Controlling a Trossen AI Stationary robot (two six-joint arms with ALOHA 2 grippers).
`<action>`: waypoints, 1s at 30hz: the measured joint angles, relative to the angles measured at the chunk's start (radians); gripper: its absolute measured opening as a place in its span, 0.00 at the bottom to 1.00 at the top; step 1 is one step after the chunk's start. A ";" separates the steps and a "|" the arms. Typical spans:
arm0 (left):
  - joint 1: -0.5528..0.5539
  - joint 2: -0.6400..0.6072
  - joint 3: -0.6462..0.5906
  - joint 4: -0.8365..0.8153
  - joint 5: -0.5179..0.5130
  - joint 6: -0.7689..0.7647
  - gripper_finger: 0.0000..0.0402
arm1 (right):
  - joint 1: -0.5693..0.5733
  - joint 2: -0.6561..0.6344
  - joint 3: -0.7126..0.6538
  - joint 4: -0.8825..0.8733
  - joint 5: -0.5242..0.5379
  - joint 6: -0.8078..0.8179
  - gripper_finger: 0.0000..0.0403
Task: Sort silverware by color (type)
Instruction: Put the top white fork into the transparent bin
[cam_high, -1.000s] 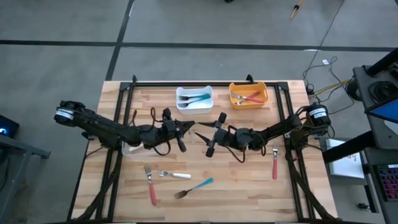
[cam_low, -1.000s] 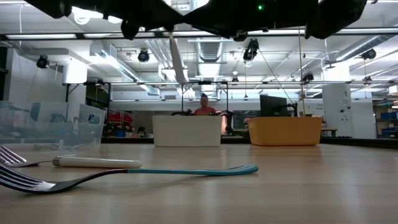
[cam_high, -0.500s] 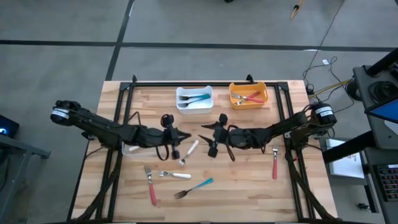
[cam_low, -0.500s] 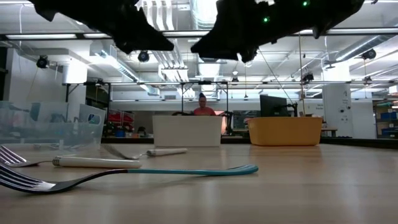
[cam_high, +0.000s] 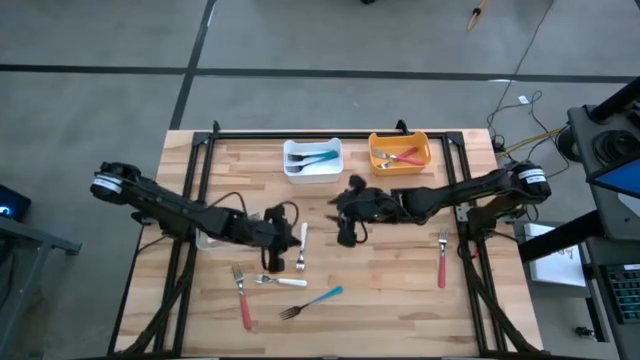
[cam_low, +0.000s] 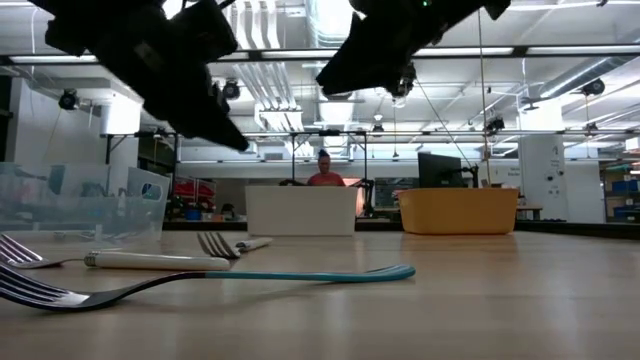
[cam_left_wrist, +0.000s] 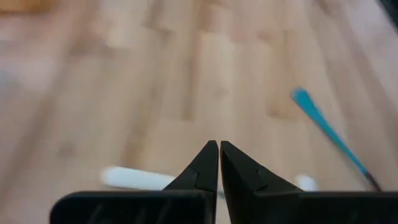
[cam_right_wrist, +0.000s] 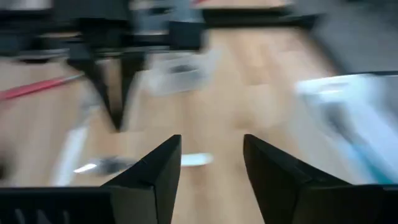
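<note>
Just beside the white-handled fork (cam_high: 301, 246) at mid-table, the left gripper (cam_high: 273, 262) hangs pinched shut and empty, the right gripper (cam_high: 345, 237) parted, risking a nudge not a grasp.

Table (cam_high: 400, 290): pale wood planks, black frame
Bins: white (cam_high: 312, 170); orange (cam_high: 399, 163); clear (cam_high: 207, 240)
Loose silverware (metal heads): red-pink forks (cam_high: 242, 298) (cam_high: 442, 260); white ones (cam_high: 301, 247) (cam_high: 280, 281); teal fork (cam_high: 312, 301)
Arms: dark

An industrial lab or workshop: exposed ceiling ducts (cam_low: 300, 30), strip lights, a monitor (cam_low: 440, 168), and a wooden bench (cam_high: 390, 290) on concrete floor.
</note>
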 joint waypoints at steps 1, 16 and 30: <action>-0.012 0.014 0.001 0.001 0.012 -0.004 0.00 | 0.001 0.010 0.005 -0.002 -0.057 -0.001 0.40; -0.098 0.081 0.001 -0.011 0.021 -0.090 0.00 | -0.049 0.441 0.079 0.357 -0.174 -0.025 0.11; -0.103 0.079 0.001 -0.044 0.021 -0.101 0.00 | -0.093 0.634 0.297 0.096 -0.163 -0.151 0.02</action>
